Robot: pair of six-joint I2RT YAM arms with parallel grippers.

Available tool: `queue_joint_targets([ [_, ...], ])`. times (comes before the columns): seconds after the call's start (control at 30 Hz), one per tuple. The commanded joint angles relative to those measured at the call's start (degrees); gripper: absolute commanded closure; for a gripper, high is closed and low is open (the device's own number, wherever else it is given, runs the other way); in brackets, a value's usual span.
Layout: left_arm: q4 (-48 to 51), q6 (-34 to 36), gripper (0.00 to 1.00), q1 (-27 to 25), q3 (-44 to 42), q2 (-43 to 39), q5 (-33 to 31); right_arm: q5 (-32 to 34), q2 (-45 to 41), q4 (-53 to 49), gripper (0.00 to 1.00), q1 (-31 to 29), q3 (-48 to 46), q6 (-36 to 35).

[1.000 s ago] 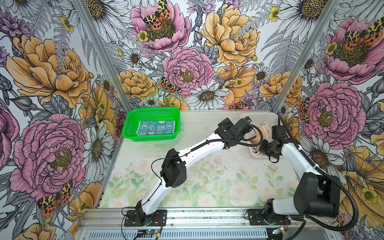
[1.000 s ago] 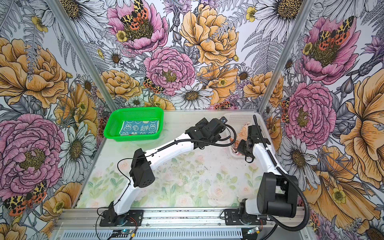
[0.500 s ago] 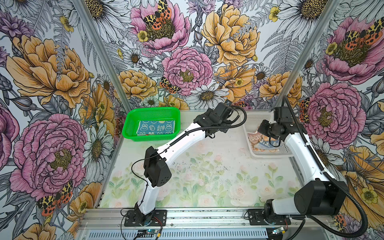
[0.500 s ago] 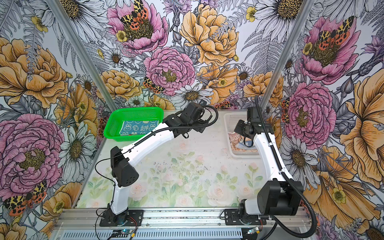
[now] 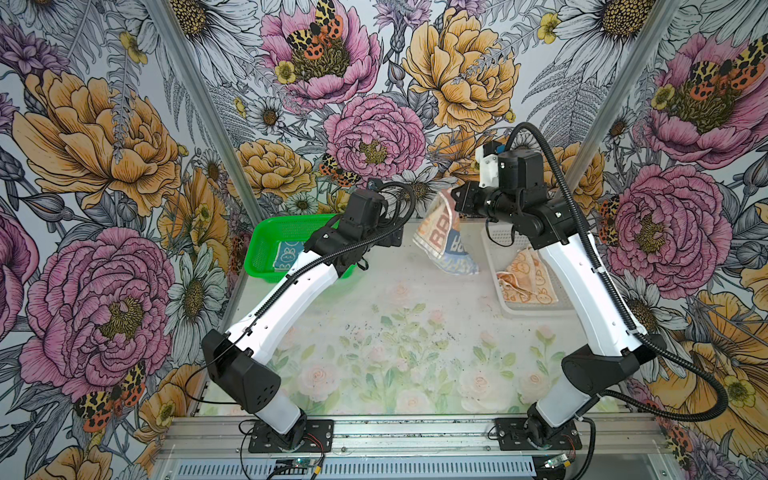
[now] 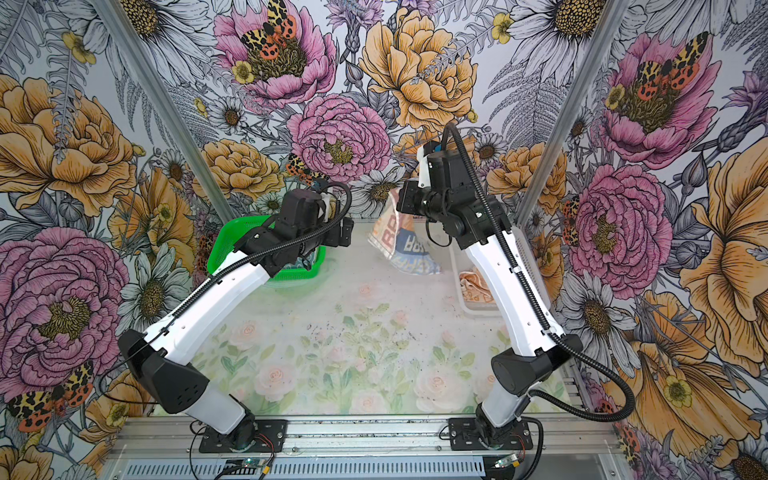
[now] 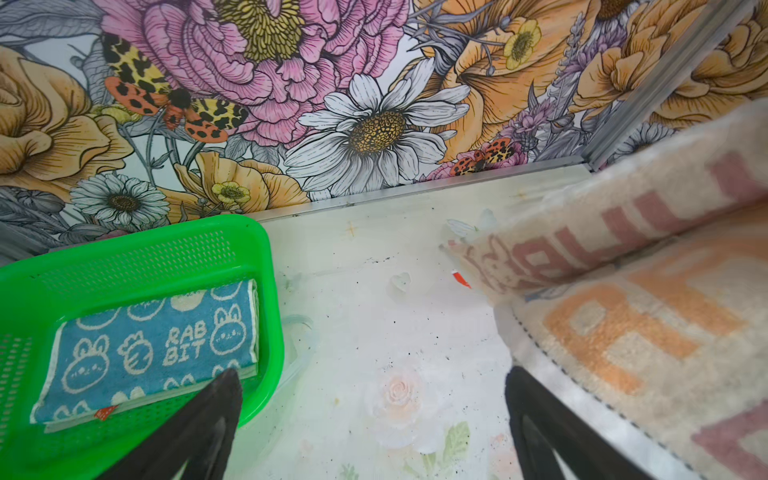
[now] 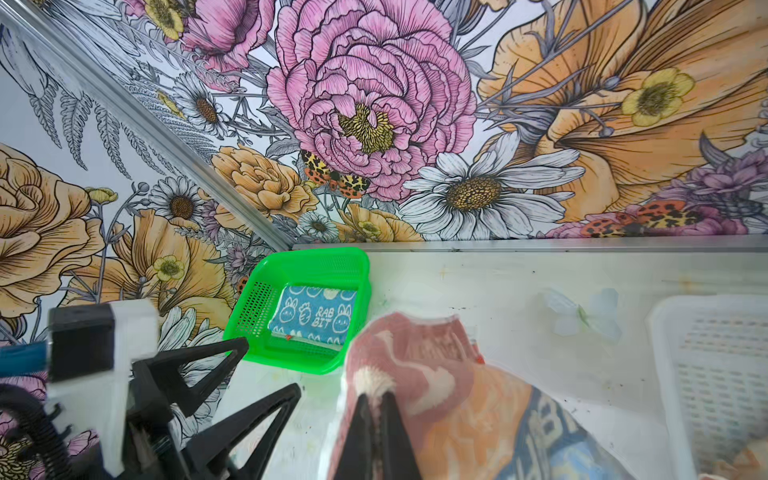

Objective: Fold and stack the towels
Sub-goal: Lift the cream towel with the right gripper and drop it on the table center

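The cream towel (image 5: pixel 442 241) with coloured lettering hangs in the air at the back middle, pinched at its top edge by my right gripper (image 5: pixel 454 198), which is shut on it (image 8: pixel 376 395). Its lower end dangles just above the table. My left gripper (image 5: pixel 394 236) stands open to the left of it, nothing between its fingers (image 7: pixel 372 374); the cloth (image 7: pixel 623 311) hangs close beside one finger. The blue towel (image 5: pixel 286 255) lies folded in the green basket (image 5: pixel 266 249). The orange towel (image 5: pixel 525 278) lies crumpled in the white basket (image 5: pixel 536 311).
The green basket (image 7: pixel 124 249) sits at the back left against the wall, the white basket (image 8: pixel 727 353) at the back right under my right arm. The floral table surface (image 5: pixel 395 340) spreads out in front of both. Patterned walls close in three sides.
My right gripper has risen from the white basket and swung left, lifting the cream towel into the air. My left arm has drawn back from the white basket towards the green one.
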State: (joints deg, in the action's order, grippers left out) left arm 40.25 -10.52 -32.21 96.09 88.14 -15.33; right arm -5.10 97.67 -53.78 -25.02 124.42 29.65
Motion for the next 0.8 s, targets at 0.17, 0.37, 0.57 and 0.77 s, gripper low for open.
queue_joint_targets([
  [0.17,-2.9,-4.5,0.01,3.9,-10.0,-3.7,5.3,-2.2,15.7,-2.0,0.59,1.6,-4.9,-0.7],
  [0.37,-4.4,-7.0,0.01,4.6,-16.3,-4.1,9.5,-0.9,17.2,-1.8,0.3,1.3,-11.0,-2.4],
  [0.57,-5.9,-9.1,0.01,6.4,-20.0,-3.6,13.1,-1.7,13.6,2.7,0.24,-0.3,-23.7,-1.8],
  [0.77,-7.4,-11.2,0.01,8.9,-21.1,-3.3,16.7,-6.0,13.1,9.1,0.24,-0.4,-33.9,0.9],
])
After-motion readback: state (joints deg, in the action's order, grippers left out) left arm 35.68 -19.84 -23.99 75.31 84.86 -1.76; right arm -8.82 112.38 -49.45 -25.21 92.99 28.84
